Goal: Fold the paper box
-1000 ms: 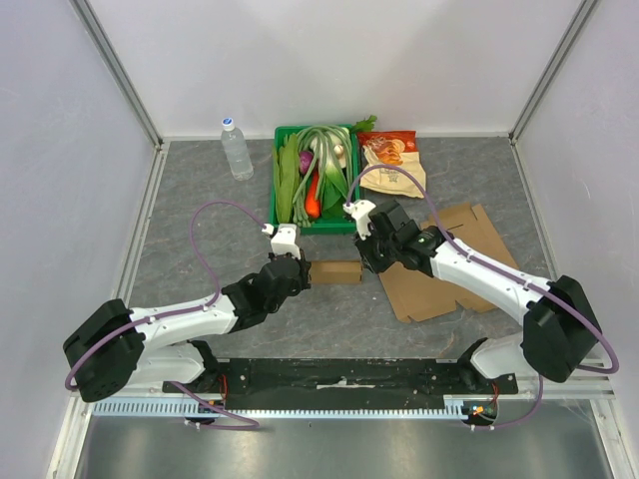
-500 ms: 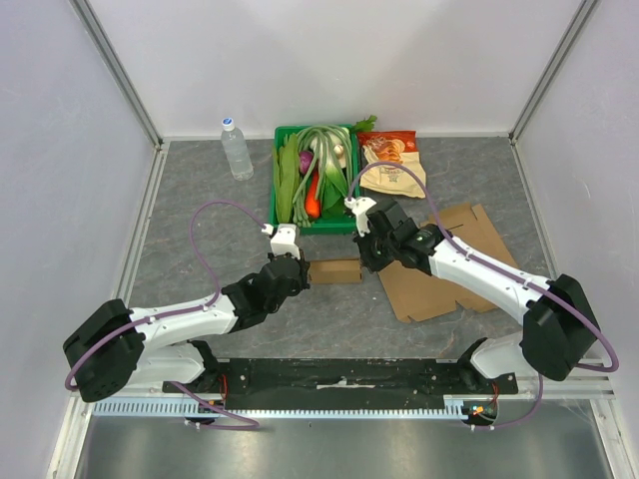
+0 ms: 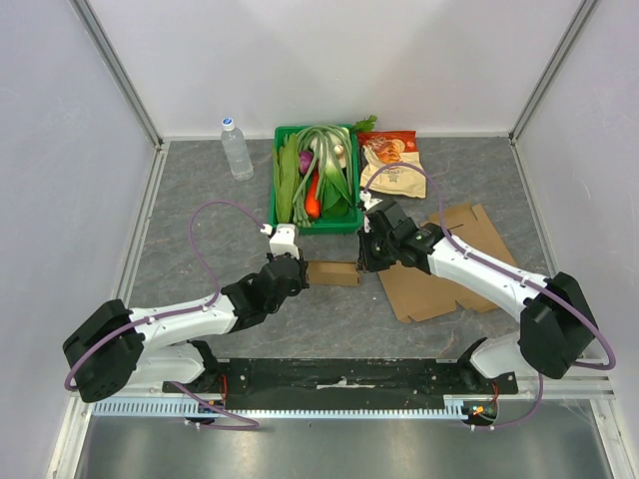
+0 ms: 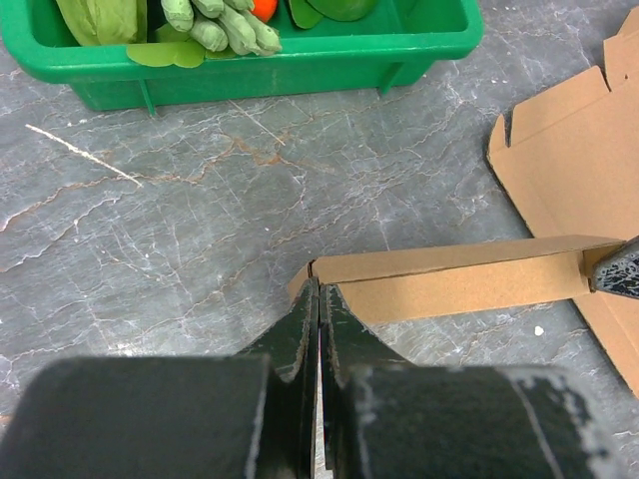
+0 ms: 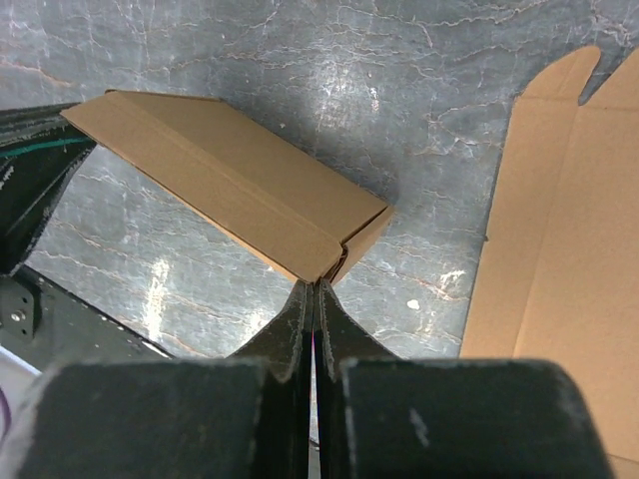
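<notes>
Between the two grippers: the paper box [image 3: 334,272] was held above the grey tabletop [image 3: 200,190], folded into a narrow strip, near the green crate [image 4: 300,70].
Left gripper [image 4: 319,299]: jaws were clenched together, tips set against the box's left end; whether cardboard was pinched could not be told.
Right gripper [image 5: 315,294]: jaws were clenched, tips met at the box's right end corner.
Flat cardboard blank [image 3: 449,264]: spread unfolded on the tabletop beneath the right arm.
Crate contents: leafy greens and an orange vegetable were held inside.
Far edge: a water bottle [image 3: 236,150] was stood left of the crate, snack bags [image 3: 391,165] were laid on its right.
</notes>
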Robot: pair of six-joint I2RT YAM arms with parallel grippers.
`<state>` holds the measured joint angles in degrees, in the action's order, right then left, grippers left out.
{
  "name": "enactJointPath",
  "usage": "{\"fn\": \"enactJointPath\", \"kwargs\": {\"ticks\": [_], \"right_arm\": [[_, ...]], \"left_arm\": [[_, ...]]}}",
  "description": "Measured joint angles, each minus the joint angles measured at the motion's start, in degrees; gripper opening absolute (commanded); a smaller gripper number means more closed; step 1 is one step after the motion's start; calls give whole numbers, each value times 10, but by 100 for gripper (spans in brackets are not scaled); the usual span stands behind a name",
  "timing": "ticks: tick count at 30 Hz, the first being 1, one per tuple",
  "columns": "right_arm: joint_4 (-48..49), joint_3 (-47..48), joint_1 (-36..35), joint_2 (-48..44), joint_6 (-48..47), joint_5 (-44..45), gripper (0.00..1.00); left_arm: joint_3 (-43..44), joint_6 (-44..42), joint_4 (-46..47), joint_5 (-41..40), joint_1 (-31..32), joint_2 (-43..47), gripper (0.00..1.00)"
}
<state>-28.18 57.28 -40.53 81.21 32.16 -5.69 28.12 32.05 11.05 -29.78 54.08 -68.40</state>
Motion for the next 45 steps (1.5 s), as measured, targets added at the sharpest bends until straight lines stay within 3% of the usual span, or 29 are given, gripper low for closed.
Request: {"fn": "enactJointPath", "kwargs": {"ticks": [10, 20, 23, 28, 34, 45], "right_arm": [[14, -13, 1, 5, 31, 14, 2], [28, -26, -9, -5, -13, 24, 42], [25, -23, -9, -19, -24, 24, 45], [17, -1, -9, -30, -45, 27, 41], [10, 4, -9, -24, -61, 32, 23], [5, 4, -9, -4, -67, 38, 13]], "left_arm": [[0, 0, -2, -1, 0, 2, 2], [0, 0, -3, 0, 3, 3, 2], [0, 0, -3, 1, 4, 3, 2], [0, 0, -3, 1, 4, 3, 2], [0, 0, -3, 1, 4, 3, 2], [0, 0, -3, 1, 4, 3, 2]]}}
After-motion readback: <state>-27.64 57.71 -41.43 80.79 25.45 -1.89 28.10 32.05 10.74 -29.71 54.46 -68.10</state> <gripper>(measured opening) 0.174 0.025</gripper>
